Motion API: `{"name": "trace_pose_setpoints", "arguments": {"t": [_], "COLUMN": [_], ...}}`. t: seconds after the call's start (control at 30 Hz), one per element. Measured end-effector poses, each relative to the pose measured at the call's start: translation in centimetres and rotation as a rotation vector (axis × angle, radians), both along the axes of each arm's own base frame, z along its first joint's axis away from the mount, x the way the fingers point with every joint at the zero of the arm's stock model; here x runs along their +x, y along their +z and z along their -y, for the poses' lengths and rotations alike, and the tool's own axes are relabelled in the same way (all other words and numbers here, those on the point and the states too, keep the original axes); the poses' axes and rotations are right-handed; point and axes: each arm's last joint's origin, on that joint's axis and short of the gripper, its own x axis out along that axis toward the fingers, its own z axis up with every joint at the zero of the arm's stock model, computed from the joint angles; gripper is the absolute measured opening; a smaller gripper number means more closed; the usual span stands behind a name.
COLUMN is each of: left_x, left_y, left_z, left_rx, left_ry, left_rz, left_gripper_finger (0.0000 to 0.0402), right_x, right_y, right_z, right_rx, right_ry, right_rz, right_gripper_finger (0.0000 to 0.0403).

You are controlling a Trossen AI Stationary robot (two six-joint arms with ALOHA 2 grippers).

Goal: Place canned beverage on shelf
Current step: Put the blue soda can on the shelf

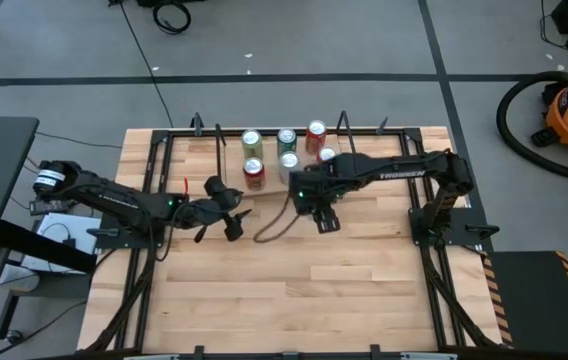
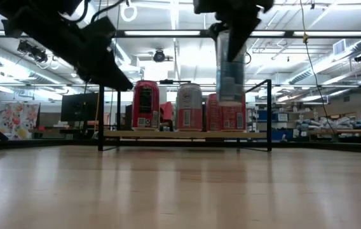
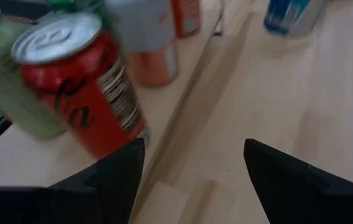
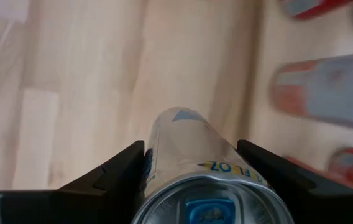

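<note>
A pale blue and silver can (image 2: 230,70) hangs above the table in front of the shelf (image 2: 187,134), with my right gripper (image 4: 191,146) shut on it. The shelf plank at the table's far middle carries several upright cans, among them a red one (image 3: 83,93) and a silver one (image 2: 189,106). My left gripper (image 3: 194,143) is open and holds nothing. It hovers just left of and nearer than the shelf (image 1: 271,155), pointing toward the red can (image 1: 254,172). My right gripper (image 1: 322,215) is near the table's middle. My right gripper pinches the can between its two fingers, on opposite sides of the wall just below the top rim (image 4: 164,180). The fingers come from above, pointing down. The can hangs upright below them, its base (image 2: 230,102) lifted clear of the table.
A dark cable (image 1: 274,225) loops above the tabletop between the two grippers. Black frame rails (image 1: 154,215) run along the table's left and right sides. The wide near half of the wooden tabletop (image 1: 294,300) carries nothing.
</note>
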Motion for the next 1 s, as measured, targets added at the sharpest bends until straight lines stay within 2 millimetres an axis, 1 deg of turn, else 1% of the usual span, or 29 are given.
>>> {"name": "trace_pose_setpoints", "arguments": {"t": [0.1,0.23,0.43,0.5,0.6,0.73,0.9,1.0], "left_x": [0.5,1.0,1.1,1.1,1.0,0.6,0.4,0.3], "left_y": [1.2,2.8,5.3,6.1,6.9,7.2,7.3,7.4], "left_z": [0.4,0.4,-1.1,-1.7,-2.7,-4.5,-6.9,-7.8], "left_rx": [0.042,0.105,0.125,0.115,0.063,0.058,0.077,0.110], "left_ry": [-0.044,-0.072,-0.024,-0.009,-0.038,-0.051,-0.054,-0.042], "left_rz": [0.011,-0.037,-0.193,-0.232,-0.276,-0.346,-0.370,-0.370], "left_gripper_finger": [0.0286,0.0286,0.0286,0.0286,0.0286,0.0286,0.0286,0.0286], "right_x": [-0.9,-2.1,-4.6,-5.3,-6.4,-7.7,-8.6,-8.9], "right_y": [-1.3,-2.2,-2.1,-2.4,-3.2,-4.3,-4.5,-4.5], "right_z": [-0.9,-1.7,-2.5,-2.7,-2.9,-2.8,-2.8,-2.9], "right_rx": [0.006,0.013,0.032,0.038,0.047,0.053,0.069,0.076], "right_ry": [0.014,0.012,-0.047,-0.050,-0.046,-0.046,-0.088,-0.091], "right_rz": [-0.015,-0.007,-0.008,0.013,0.062,0.085,0.100,0.115], "right_gripper_finger": [0.0251,0.0251,0.0251,0.0251,0.0251,0.0251,0.0251,0.0251]}}
